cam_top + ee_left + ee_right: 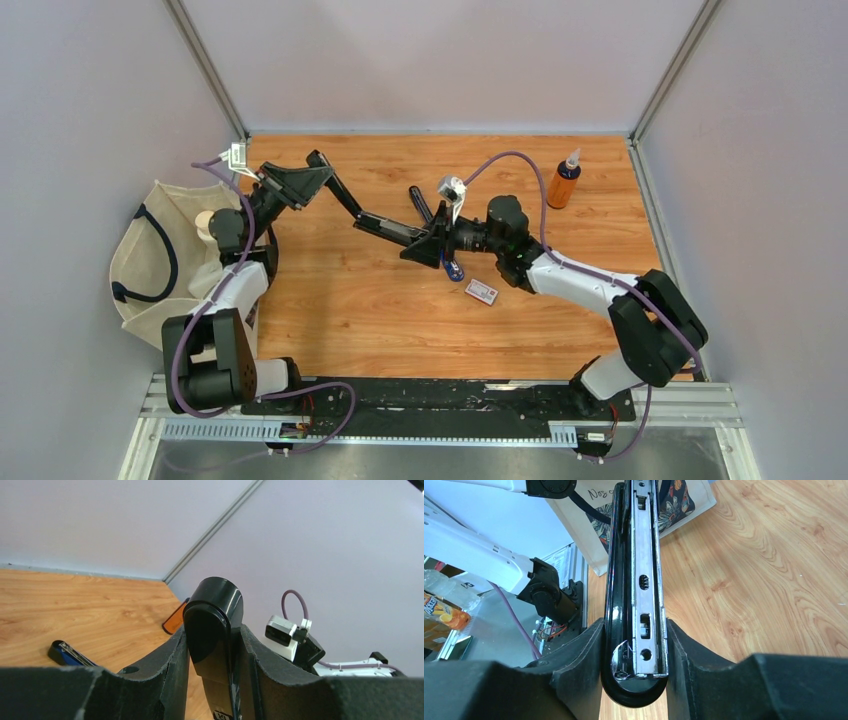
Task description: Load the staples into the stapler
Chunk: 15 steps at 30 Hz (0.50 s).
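Both arms hold the stapler (385, 226) swung open above the wooden table (400, 330). The left gripper (212, 632) has its jaws pinched on the rounded black end, and the right gripper (634, 625) has its jaws clamped on the other half, where the bare metal channel (644, 580) faces its wrist camera. The box of staples (482, 291), white with a red label, lies flat on the table just beside the right gripper, untouched by either arm. A small blue and black object (452, 268) lies between the box and the stapler; what it is cannot be made out from these views.

The work appears to be at the opening step, with the stapler spread and nothing loaded. With both arms occupied, the next move likely calls for one to let go or set the stapler down, then fetch a strip from the box.
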Each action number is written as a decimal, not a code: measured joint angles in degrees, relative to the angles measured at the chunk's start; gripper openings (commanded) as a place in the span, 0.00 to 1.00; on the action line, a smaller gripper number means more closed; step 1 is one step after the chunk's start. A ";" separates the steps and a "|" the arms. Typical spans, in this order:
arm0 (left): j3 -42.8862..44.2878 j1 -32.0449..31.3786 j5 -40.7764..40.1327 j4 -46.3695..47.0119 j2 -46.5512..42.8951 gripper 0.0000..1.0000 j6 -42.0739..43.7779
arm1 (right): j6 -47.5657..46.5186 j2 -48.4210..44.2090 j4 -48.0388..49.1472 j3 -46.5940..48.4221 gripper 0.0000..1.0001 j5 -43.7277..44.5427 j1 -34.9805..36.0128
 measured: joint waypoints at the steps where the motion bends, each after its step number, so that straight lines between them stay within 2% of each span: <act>1: 0.00 0.13 -0.37 0.15 0.00 0.00 -0.31 | -0.07 0.00 -0.22 0.13 0.33 0.35 0.33; 6: 0.00 1.60 -2.05 0.22 -0.61 0.00 -2.27 | -2.25 0.00 -2.62 2.36 0.54 1.11 1.16; 8: 0.28 2.86 -5.62 0.85 -0.90 0.00 -2.21 | -3.30 -0.46 -5.35 2.78 0.60 -0.39 1.18; 12: 1.03 5.95 -9.62 1.36 -0.90 0.00 1.14 | -5.77 -0.90 -11.02 4.13 0.67 -4.83 1.14; 15: 1.05 6.36 -9.62 1.44 -0.87 0.00 2.95 | -7.39 -1.57 -13.46 5.18 0.68 -7.13 1.20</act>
